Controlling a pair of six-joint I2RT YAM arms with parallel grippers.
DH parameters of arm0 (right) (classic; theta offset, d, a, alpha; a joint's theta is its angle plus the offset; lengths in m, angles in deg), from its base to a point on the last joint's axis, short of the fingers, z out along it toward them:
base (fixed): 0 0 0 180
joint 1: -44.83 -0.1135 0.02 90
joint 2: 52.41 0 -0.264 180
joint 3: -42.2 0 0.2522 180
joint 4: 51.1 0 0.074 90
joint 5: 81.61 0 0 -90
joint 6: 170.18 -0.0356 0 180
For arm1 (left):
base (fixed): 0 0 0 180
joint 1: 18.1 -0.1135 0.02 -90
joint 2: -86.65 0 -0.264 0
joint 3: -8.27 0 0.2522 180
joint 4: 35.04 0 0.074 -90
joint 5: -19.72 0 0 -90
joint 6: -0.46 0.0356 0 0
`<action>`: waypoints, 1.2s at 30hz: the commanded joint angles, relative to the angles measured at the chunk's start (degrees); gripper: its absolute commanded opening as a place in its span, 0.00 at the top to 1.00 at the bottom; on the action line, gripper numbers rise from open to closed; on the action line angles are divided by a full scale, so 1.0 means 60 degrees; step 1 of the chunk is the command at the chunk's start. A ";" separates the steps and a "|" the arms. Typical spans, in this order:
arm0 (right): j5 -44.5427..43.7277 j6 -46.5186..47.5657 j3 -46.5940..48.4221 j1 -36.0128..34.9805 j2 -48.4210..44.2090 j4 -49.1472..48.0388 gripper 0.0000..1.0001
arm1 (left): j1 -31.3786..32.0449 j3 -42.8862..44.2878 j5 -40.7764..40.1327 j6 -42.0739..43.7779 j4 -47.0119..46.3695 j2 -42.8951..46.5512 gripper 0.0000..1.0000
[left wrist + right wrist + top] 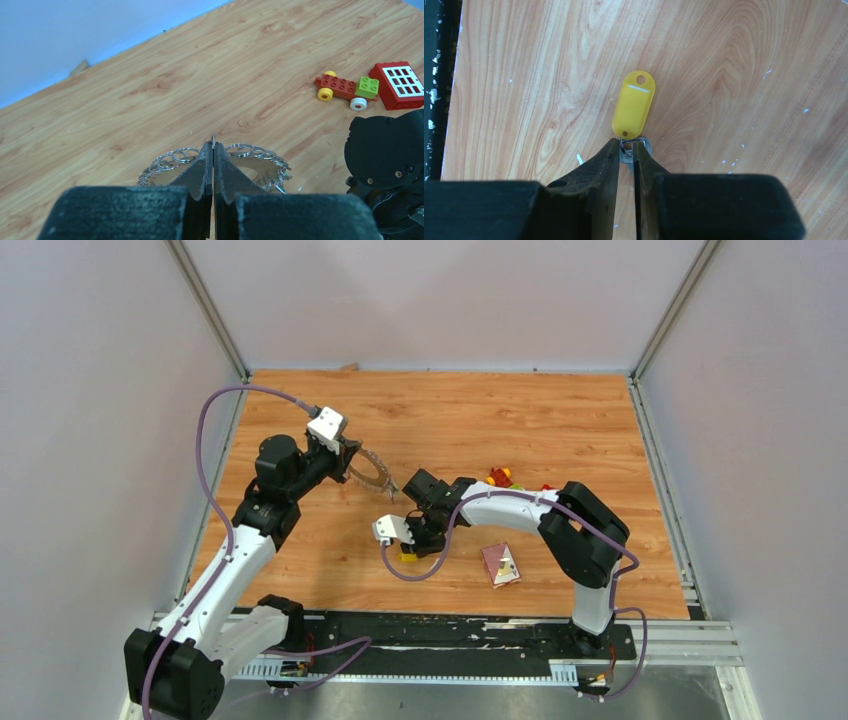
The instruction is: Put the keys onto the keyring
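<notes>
Wood-grain table (560,420); left gripper (213,150) holds the stiff keyring (250,152) above the table; right gripper (626,150) pinches a key (644,147) (yellow tag (634,105) loose); light, slippery, best gripped by its head.

Wide free worktop (480,410) along far side. Middle gap narrow, crowded by keyring (375,477) and right arm (520,505). Toy car (345,89), red block (400,85) blocking just behind it.

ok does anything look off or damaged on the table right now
Nothing spilled or broken among the task things. The black strip at the table's near edge has chipped paint, and white flecks dot the wood near the yellow-tagged key in the right gripper. A stray toy car and red block lie right of the keyring.
</notes>
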 commanded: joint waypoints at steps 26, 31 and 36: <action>0.0260 0.0557 0.0380 -0.0039 0.0218 0.0014 0.90 | -0.0072 0.0018 0.0245 -0.0082 -0.0739 0.0187 1.00; 0.0289 0.0560 0.0378 -0.0038 0.0191 0.0048 0.99 | -0.0072 0.0018 0.0252 -0.0073 -0.0731 0.0182 1.00; 0.0379 0.0460 0.0342 -0.0003 -0.0177 0.0107 1.00 | -0.0072 -0.0017 0.0333 -0.0173 -0.0870 0.0159 1.00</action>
